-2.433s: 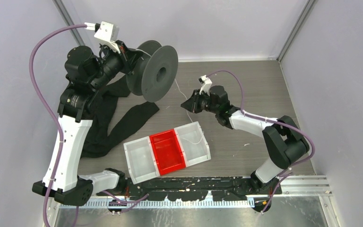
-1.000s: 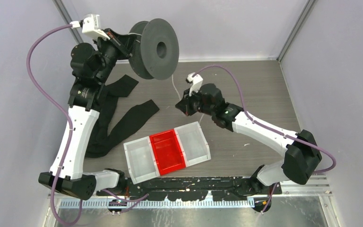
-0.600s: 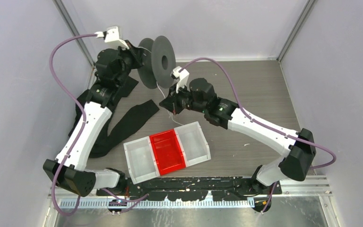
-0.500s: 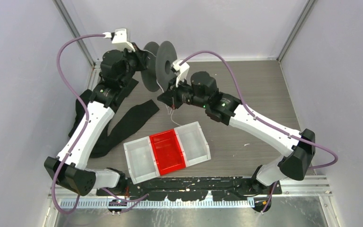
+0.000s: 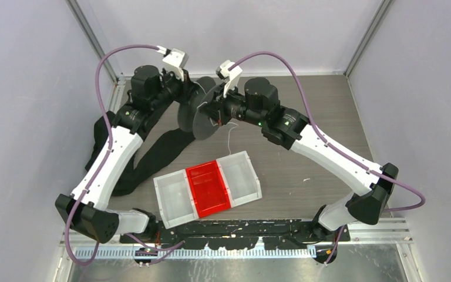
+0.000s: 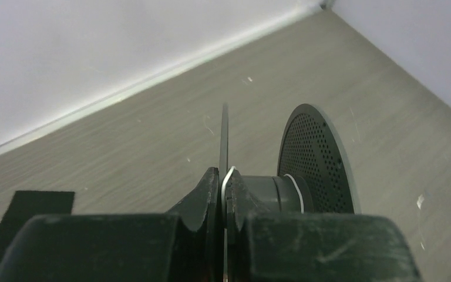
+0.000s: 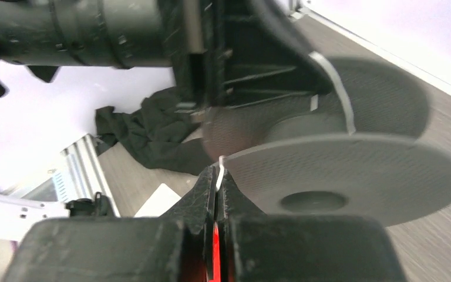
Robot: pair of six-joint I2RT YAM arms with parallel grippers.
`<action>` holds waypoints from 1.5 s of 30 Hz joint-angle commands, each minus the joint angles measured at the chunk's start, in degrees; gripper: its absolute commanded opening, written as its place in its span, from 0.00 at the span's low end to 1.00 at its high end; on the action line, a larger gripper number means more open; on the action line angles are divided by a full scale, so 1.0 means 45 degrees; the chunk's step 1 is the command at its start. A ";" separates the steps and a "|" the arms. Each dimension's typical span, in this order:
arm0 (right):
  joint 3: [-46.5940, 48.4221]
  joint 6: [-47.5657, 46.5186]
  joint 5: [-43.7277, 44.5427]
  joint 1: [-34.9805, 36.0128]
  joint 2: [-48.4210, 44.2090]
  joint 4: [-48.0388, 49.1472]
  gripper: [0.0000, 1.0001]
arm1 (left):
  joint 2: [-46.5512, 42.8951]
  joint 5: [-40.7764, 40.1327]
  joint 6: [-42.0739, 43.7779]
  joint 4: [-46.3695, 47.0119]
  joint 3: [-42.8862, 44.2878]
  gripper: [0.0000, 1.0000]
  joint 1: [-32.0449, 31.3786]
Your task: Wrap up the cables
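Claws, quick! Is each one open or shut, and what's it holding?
Left claw: shut, pinching the rim of the black spool.
Right claw: shut on the thin white cable.

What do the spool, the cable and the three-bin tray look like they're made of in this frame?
The spool is probably moulded plastic: matte dark grey, with flanges perforated by fine holes. The cable is thin, white and smooth, likely plastic-sheathed, and it curves freely. The tray also looks like plastic, with two translucent clear bins either side of an opaque red one.
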 commanded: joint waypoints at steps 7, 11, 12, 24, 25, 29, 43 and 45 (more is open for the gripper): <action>0.0819 -0.1267 0.1871 -0.1011 -0.0733 -0.0714 0.10 | -0.0611 0.3814 0.2956 -0.2622 0.1426 0.00 0.0031; 0.0263 -0.1203 0.2667 -0.1683 -0.0937 -0.0764 0.18 | -0.0809 0.3938 0.2932 -0.2713 0.1753 0.00 0.0031; 0.0086 -0.1091 0.2771 -0.1828 -0.0955 -0.0732 0.20 | -0.0848 0.4024 0.2883 -0.2695 0.1830 0.00 0.0031; -0.2170 0.0501 0.2619 -0.3633 -0.1184 -0.0157 0.41 | -0.1045 0.3640 0.2258 -0.2887 0.3244 0.00 0.0046; -0.2386 0.0564 0.2633 -0.3747 -0.1381 -0.0084 0.46 | -0.0989 0.3233 0.2154 -0.3007 0.3482 0.00 0.0042; -0.3887 0.0448 0.2680 -0.4055 -0.2333 0.0606 0.64 | -0.0786 0.1711 0.1207 -0.3139 0.4466 0.00 0.0184; -0.8699 -0.0040 -0.1837 -0.3436 -0.2879 0.7292 0.86 | -0.0147 0.0040 -0.1290 -0.3531 0.7555 0.00 0.0206; -0.8589 -0.0568 -0.1757 -0.3024 -0.2539 0.7515 0.87 | -0.0175 0.0101 -0.1362 -0.3430 0.7573 0.00 0.0192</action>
